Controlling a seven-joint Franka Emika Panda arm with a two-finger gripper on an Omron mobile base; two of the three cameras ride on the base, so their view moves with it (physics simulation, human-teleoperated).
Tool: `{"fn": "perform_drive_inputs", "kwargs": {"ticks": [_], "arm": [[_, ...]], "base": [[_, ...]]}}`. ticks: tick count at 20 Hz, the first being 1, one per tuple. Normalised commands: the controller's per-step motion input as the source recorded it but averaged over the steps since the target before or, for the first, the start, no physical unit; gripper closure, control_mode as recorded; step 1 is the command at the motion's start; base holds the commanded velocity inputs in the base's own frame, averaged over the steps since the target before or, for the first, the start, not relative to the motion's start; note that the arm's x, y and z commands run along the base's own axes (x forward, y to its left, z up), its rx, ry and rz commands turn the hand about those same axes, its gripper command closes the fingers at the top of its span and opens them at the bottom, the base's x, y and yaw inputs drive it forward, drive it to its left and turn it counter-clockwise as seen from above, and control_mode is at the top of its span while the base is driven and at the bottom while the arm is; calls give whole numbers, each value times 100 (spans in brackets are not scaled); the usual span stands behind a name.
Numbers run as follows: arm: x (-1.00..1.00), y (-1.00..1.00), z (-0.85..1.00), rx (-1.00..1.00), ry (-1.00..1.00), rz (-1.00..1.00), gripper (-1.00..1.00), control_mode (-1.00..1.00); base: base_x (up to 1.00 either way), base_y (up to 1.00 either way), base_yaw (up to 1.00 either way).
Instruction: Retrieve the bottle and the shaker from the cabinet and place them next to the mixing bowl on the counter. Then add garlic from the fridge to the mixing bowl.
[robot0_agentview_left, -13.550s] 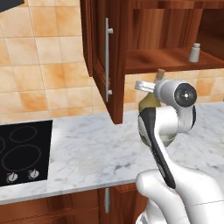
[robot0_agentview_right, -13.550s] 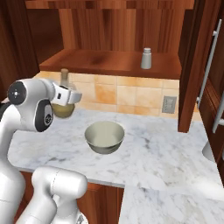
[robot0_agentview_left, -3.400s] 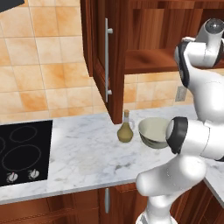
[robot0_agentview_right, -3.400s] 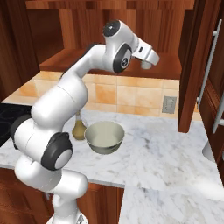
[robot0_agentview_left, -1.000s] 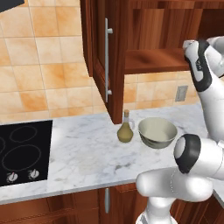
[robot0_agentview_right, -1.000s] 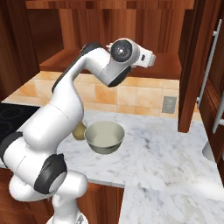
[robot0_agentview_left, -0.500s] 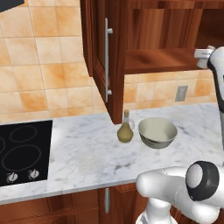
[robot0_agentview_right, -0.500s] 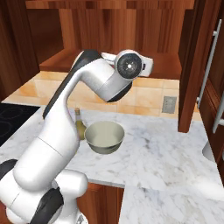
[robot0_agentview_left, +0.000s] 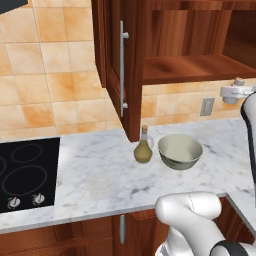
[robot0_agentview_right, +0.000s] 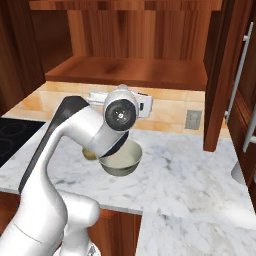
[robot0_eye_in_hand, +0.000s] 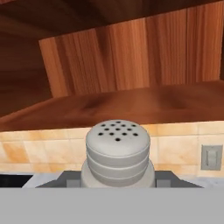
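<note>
I have the end effector (robot0_agentview_left: 239, 90) pinching the shaker (robot0_eye_in_hand: 117, 151), held in the air just outside the cabinet (robot0_agentview_left: 200, 67) shelf's front edge, above the bench (robot0_agentview_left: 100, 170). The bottle (robot0_agentview_left: 143, 146) stands just left of the mixing bowl (robot0_agentview_left: 180, 151). Open marble lies to the bowl's right. The hand view shows the shaker's perforated cap.

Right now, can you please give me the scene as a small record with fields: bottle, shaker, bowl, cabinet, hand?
bottle: bottle upright on the counter, just left of the bowl
shaker: shaker held in the hand, out of the cabinet, in the air below the shelf
bowl: mixing bowl on the counter, nothing visible inside
cabinet: cabinet door open, shelf bare
hand: hand closed on the shaker
</note>
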Motion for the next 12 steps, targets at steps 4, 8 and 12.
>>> {"fn": "perform_drive_inputs", "kwargs": {"ticks": [4, 8, 12], "arm": [[-40, 27, -60, -1, -1, 2, 100, -100], [-21, 3, -64, -1, -5, 11, 100, -100], [-6, 0, -57, -1, -6, 15, 100, -100]], "base": [[0, 0, 0], [0, 0, 0], [0, 0, 0]]}}
